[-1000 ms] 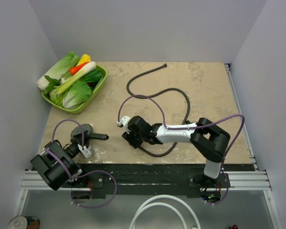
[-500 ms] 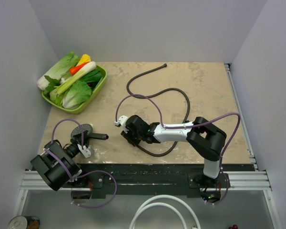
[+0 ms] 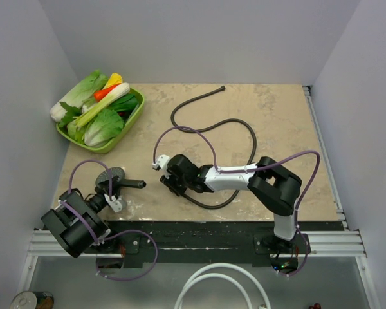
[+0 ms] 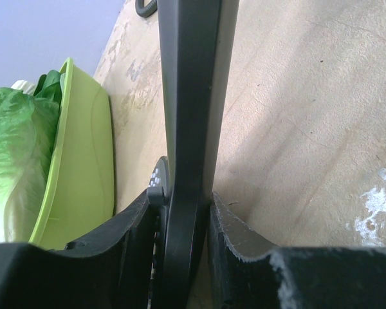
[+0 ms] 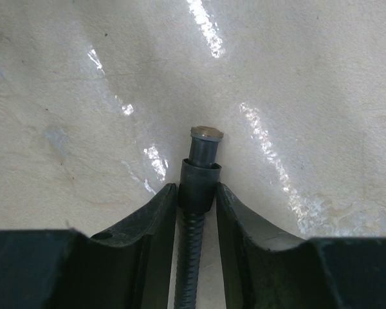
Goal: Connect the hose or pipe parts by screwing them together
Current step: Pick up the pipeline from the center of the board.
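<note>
One table (image 3: 283,116) carries two arms and two task parts. The left gripper (image 3: 114,195), at the near left, is clamped on the single shower head (image 3: 110,175): its round grey disc lies tilted, face up, and its black handle (image 3: 134,185) points right along the near part of the table. In the left wrist view both fingers press against that dark part from either side.

The right gripper (image 3: 170,183), reaching left across the near middle, grasps the one dark-brown hose (image 3: 209,94) at its near end. In the right wrist view the two fingertips (image 5: 167,199) pinch the end nut (image 5: 199,183), and the metal tip pokes out past them just above the table. From there the hose loops right, then back to the far middle, where its other end lies free.

Handle tip and hose end are near each other but apart.

One green tray (image 3: 139,106) of several vegetables (image 3: 96,109) sits at the far left.
</note>
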`<state>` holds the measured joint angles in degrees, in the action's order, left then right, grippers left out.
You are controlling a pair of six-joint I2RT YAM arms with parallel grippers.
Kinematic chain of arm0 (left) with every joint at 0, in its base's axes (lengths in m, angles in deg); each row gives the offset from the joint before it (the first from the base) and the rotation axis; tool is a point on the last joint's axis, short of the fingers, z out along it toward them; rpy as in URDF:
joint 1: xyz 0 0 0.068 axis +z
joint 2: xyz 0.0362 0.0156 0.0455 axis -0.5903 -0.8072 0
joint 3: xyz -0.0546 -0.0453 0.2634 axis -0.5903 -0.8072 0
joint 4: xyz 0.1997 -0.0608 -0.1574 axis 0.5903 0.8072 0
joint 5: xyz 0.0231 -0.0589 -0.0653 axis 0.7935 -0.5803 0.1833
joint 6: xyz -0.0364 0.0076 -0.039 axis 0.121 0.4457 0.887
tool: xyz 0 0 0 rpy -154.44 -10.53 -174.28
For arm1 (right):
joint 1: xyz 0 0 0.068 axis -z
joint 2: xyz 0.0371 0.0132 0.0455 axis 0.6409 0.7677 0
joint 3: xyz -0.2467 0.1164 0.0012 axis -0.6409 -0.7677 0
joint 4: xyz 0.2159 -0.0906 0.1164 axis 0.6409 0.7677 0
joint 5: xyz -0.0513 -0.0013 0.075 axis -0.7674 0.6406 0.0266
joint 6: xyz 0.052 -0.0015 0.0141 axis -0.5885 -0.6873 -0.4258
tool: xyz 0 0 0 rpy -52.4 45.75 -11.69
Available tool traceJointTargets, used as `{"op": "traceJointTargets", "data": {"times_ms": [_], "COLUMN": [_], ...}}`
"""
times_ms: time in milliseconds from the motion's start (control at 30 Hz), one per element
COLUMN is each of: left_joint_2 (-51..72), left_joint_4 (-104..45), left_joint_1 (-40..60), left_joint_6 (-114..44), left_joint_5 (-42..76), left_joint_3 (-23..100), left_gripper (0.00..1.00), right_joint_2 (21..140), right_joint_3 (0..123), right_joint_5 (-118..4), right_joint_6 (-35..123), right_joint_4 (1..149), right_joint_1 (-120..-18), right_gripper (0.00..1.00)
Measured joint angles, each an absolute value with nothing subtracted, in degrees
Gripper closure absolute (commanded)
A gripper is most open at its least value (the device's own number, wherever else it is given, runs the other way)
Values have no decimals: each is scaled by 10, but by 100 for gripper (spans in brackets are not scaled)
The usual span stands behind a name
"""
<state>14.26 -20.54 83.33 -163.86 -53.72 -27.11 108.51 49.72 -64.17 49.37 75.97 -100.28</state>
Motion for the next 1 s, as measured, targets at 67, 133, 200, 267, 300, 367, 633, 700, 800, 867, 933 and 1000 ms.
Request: {"op": "traceJointTargets", "data": {"times_ms": [67,133,200,267,300,367,633,700,800,867,933,1000], "left_joint_2": [143,143,143,143,143,143,143,143,143,143,143,144], "left_joint_4": [-203,-201,-201,-200,-200,-200,-199,-199,-198,-198,-198,-198], "left_joint_1": [833,833,833,833,833,833,833,833,833,833,833,833], "left_joint_6": [-1639,-1639,-1639,-1639,-1639,-1639,-1639,-1639,-1639,-1639,-1639,-1639], "left_joint_5": [-537,-537,-537,-537,-537,-537,-537,-537,-537,-537,-537,-537], "left_joint_3": [-270,-269,-269,-269,-269,-268,-268,-268,-268,-268,-268,-268], "left_gripper": [100,100,100,100,100,100,100,100,100,100,100,100], "right_joint_2": [1089,1092,1093,1093,1093,1093,1093,1093,1095,1102,1114,1120], "right_joint_3": [499,501,501,501,501,501,501,501,501,503,509,511], "right_joint_5": [-642,-642,-642,-641,-641,-641,-640,-639,-636,-635,-631,-624], "right_joint_6": [494,495,495,496,496,496,496,496,496,496,496,496], "right_joint_4": [753,747,744,743,743,742,738,731,718,709,695,680], "right_joint_1": [-1003,-1003,-1003,-1003,-1003,-1003,-1003,-1003,-1003,-1003,-1003,-1003], "right_gripper": [64,64,63,64,65,68,82,82,82,82,82,85]}}
